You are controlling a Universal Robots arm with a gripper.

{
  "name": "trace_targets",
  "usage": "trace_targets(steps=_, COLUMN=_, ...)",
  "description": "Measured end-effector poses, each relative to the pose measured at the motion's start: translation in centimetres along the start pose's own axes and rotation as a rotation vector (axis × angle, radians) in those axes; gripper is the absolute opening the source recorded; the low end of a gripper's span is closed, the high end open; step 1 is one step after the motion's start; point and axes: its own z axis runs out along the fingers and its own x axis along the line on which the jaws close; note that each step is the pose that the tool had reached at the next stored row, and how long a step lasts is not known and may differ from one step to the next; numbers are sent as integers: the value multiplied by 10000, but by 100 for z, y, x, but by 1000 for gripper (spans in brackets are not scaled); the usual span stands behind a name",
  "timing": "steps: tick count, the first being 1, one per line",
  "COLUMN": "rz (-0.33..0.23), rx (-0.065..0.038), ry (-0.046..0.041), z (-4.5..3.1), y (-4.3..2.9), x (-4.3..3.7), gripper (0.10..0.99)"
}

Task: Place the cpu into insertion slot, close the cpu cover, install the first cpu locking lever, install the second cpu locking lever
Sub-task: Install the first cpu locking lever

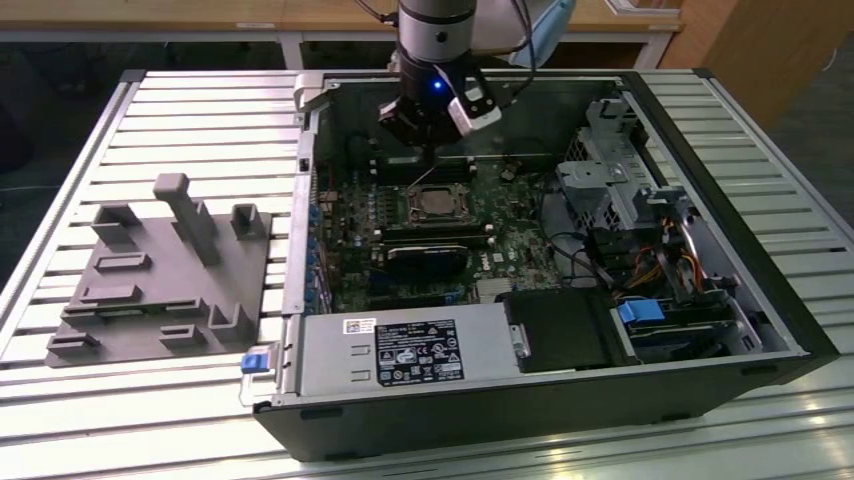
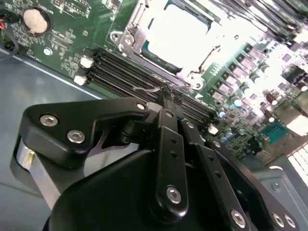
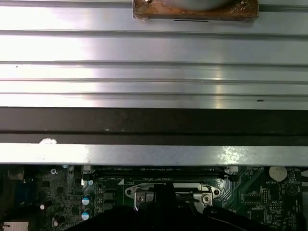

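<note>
Slatted metal table (image 1: 174,100) carries an open computer case (image 1: 534,430) lying on its side, interior facing up. A grey moulded fixture (image 1: 160,270) sits on the table just beside the case, on the exterior view's left.

Inside the case, the power supply (image 1: 400,355) fills the near-left corner. The green motherboard (image 1: 521,200) lies beyond it, toward the far side.

The arm comes down from the far edge. The gripper (image 1: 427,160) hangs over the far part of the board, just beyond the socket. In the second wrist view its fingers (image 2: 168,103) are drawn close together with almost no gap. The tips sit above the black memory slots (image 2: 120,72).

The insertion slot (image 2: 153,48) is near the middle of the board, between the memory slots and the near half of the board. The cpu cover (image 2: 131,34) lies flat over it. The cpu (image 2: 180,36) is seated inside, and its bright metal top shows through the cover's window.

A thin wire locking lever (image 1: 419,178) rises tilted from the socket's far edge up to the gripper. Its free end meets the fingertips in the second wrist view. Cannot tell whether it is pinched between them or only touched.

A coin cell (image 2: 33,18) sits on the board, well apart from the socket.
</note>
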Motion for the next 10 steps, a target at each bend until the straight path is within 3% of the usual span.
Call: trace_targets(steps=10, rz=0, rx=7, ry=0, z=69, y=7, x=-29, gripper=106)
